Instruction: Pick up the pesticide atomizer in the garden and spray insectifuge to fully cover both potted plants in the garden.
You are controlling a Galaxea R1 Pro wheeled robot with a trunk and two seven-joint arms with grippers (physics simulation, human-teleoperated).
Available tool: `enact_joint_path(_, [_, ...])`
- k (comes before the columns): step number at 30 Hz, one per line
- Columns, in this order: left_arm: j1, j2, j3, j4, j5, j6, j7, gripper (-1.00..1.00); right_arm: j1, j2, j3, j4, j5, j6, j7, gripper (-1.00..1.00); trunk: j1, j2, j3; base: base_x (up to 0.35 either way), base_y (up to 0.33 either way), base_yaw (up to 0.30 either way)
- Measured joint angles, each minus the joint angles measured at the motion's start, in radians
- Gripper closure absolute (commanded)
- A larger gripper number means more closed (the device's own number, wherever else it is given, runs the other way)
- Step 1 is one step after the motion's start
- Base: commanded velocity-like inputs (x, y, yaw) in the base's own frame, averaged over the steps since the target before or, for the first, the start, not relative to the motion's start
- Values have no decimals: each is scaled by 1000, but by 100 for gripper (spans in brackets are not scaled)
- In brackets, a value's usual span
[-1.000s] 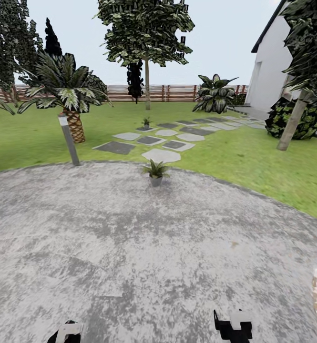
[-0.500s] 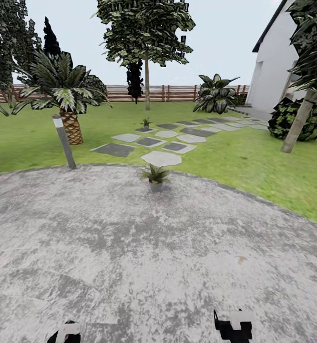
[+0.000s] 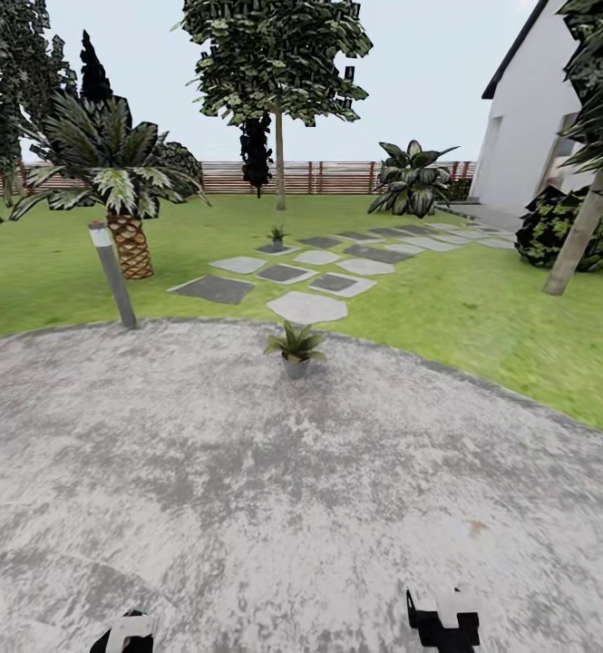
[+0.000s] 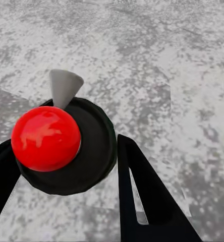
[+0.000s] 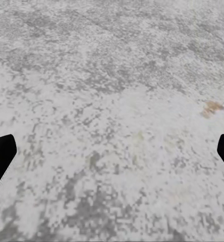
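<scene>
Gripping 1 pesticide atomizer (image 4: 61, 146) in the clenched left pincer (image 4: 66, 171); holding the right pincer (image 5: 112, 154) spread, released. Facing 2 potted plants: 1 (image 3: 295, 348) at the patio (image 3: 247, 490) edge, 1 (image 3: 277, 235) among the stepping stones (image 3: 306, 307).

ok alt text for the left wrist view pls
The left claw grips the pesticide atomizer, seen from above: a round black top with a glossy red ball and a pale grey cone-shaped nozzle. One black finger presses against its side, and mottled grey patio paving lies beneath.
</scene>
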Motion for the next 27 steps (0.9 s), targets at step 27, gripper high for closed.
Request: enact_joint_path(27, [0, 0, 0, 0, 0, 0, 0, 100, 0, 0, 0, 0, 0, 0, 0, -100, 0, 0, 0, 316, 160, 0])
